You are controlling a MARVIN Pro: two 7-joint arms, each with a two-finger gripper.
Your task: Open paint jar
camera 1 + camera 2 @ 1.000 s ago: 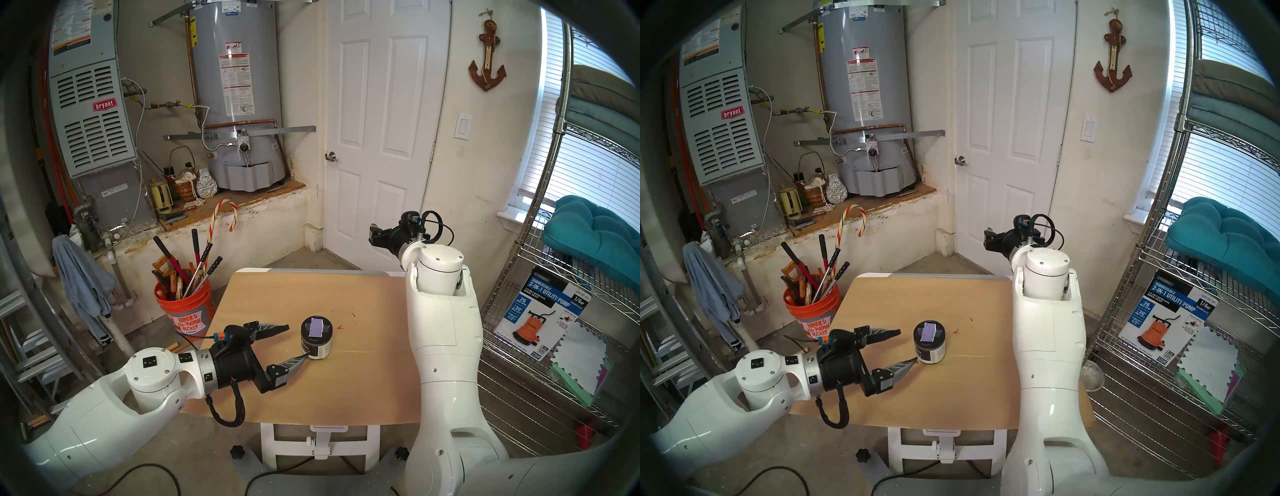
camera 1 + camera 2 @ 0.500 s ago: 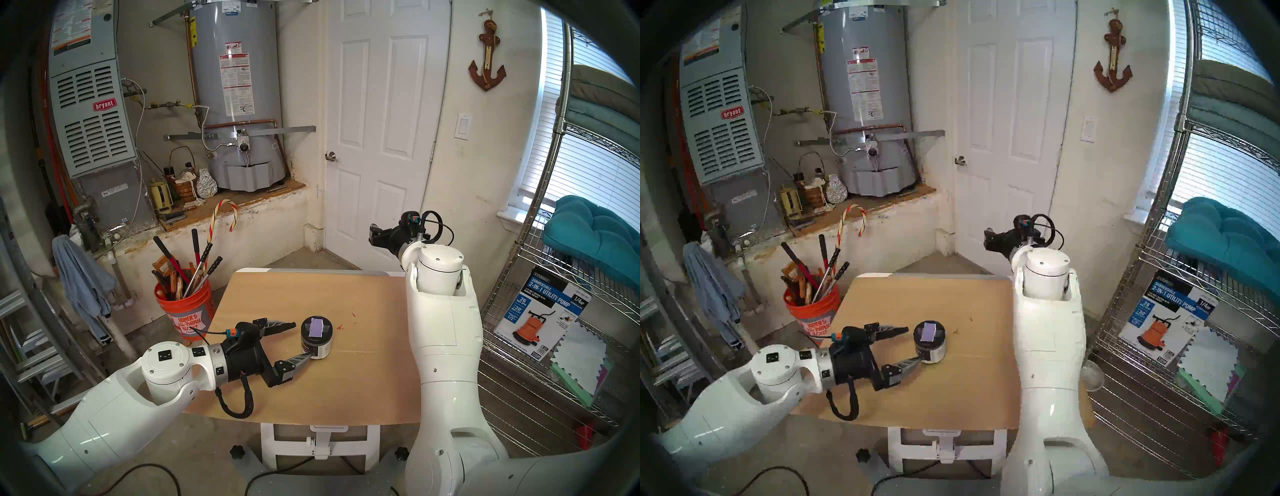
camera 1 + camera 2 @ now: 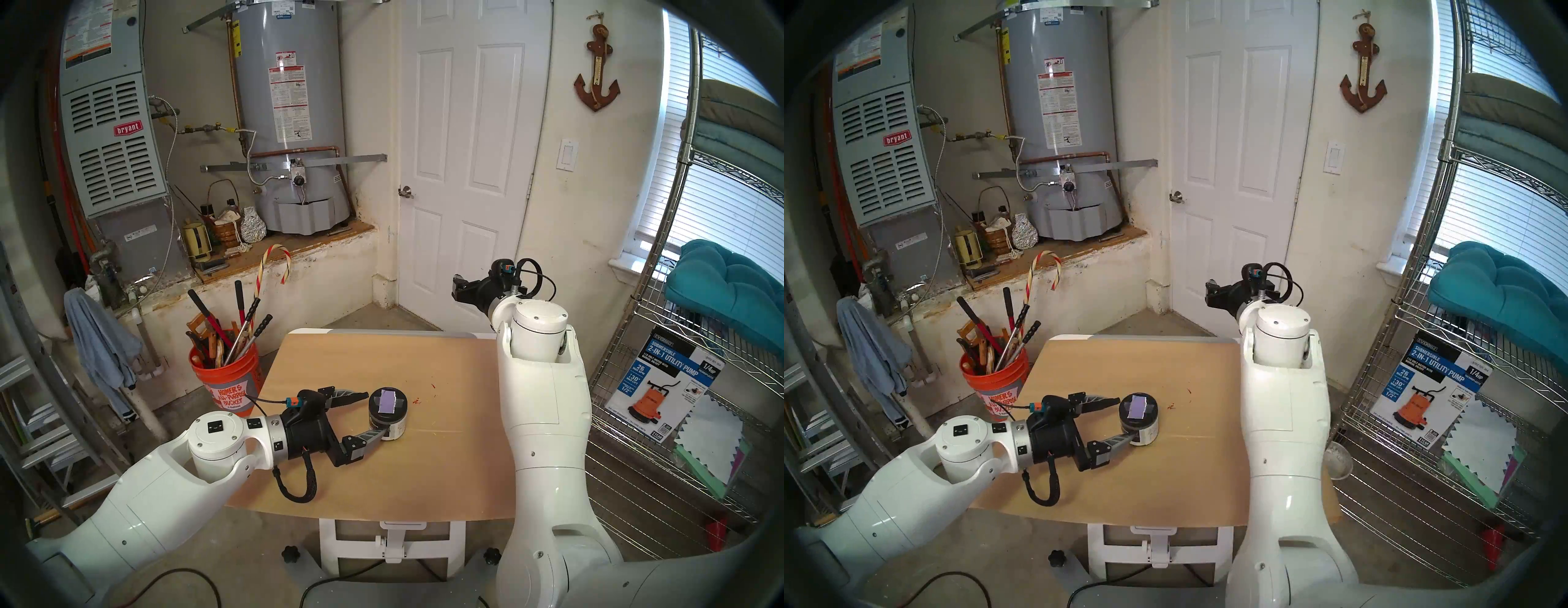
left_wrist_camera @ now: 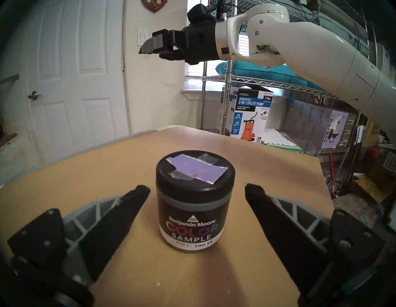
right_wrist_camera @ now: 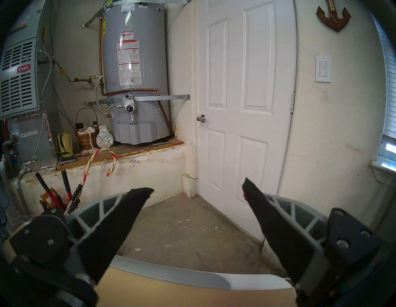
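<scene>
So the paint jar point(image 4: 194, 205) sits upright on my tan table point(image 3: 424, 475), a bit left of the middle, black lid point(image 4: 195, 173) screwed on with the lavender swatch point(image 4: 196, 169) taped across the top; label facing my left wrist camera reads "Benjamin Moore Color Sample". My left gripper point(image 4: 197, 188) is spread wide with the jar right between the fingers; from the wrist view there's a clear gap on both sides, so nothing is gripped. From the head camera the near fingertip point(image 3: 384, 433) looks like it overlaps the jar's lower edge, can't tell if it's actually touching; the far finger point(image 3: 352, 395) sits just beside the lid, apart from it. My right gripper point(image 5: 198, 190) is up in the air over the far right corner of the table, well apart from the jar, fingers spread and holding nothing, pointing at the white door point(image 5: 246, 96); orange bucket point(image 3: 227, 382) of tools stands on the floor off the table's left side.
</scene>
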